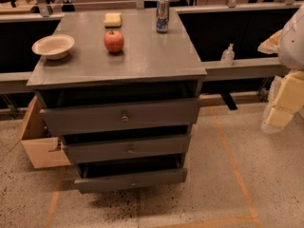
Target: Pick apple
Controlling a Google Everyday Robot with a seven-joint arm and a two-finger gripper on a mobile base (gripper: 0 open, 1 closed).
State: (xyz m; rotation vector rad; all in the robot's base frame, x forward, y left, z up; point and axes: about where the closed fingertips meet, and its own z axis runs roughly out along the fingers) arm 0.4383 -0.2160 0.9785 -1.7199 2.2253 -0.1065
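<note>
Camera view gives you one grey cabinet [152, 58] with three drawers [142, 117], all partly out. One gripper [281, 109] hangs at the right edge, well apart from the cabinet; it stands wide open. On top sit one beige bowl [53, 46], one apple [114, 41] mid-top, untouched, one can [162, 15] and one yellow sponge [113, 19] behind the apple.

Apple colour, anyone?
The apple is red with yellowish patches, in camera view; the gripper hangs far right.
</note>
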